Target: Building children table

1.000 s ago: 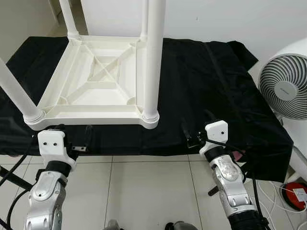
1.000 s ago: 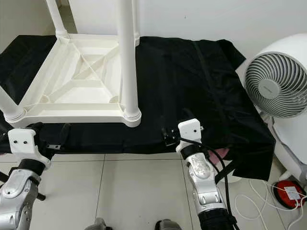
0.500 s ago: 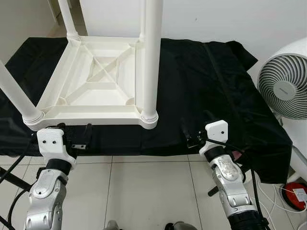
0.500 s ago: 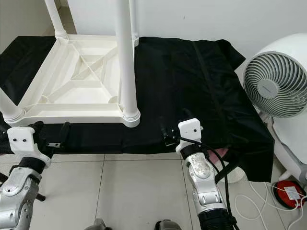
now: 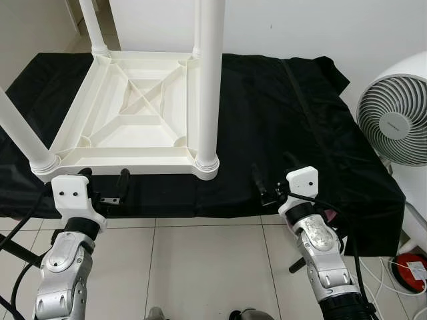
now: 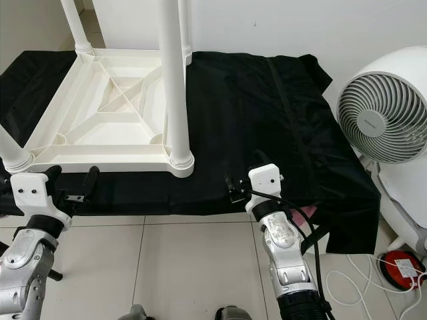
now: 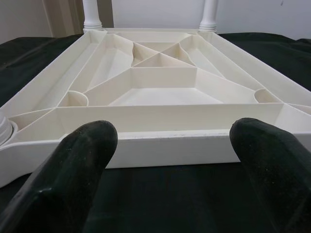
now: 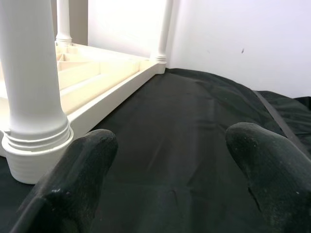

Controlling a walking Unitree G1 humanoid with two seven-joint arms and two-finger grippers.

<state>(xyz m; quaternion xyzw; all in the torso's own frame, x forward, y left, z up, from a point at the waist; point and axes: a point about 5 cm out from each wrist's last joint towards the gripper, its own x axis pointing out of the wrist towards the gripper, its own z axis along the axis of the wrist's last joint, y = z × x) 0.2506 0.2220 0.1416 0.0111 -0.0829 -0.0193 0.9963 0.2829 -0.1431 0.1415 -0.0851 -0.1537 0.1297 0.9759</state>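
The white table [image 5: 137, 113] lies upside down on the counter [image 5: 280, 113], its ribbed underside facing up and its legs [image 5: 208, 80] standing straight toward the ceiling. A black cloth [image 6: 267, 127] covers the whole counter and hangs over the near edge, rumpled at the right corner. The table takes the left half of that cloth; the right half lies bare.

Left gripper [image 5: 105, 187] hovers at the counter's near edge, just in front of the table's near rail, jaws spread wide and holding nothing. In the left wrist view the rail runs between the two fingers [image 7: 77, 160]. Right gripper [image 5: 265, 185] sits at the same edge, right of the near-right leg, jaws spread as well, over bare cloth.

Pale tiled floor [image 5: 207, 267] below. A white fan [image 5: 393, 120] stands at the right by a white wall [image 5: 320, 27], with a cable [image 6: 373, 267] trailing to a red disc [image 6: 403, 270] on the floor.
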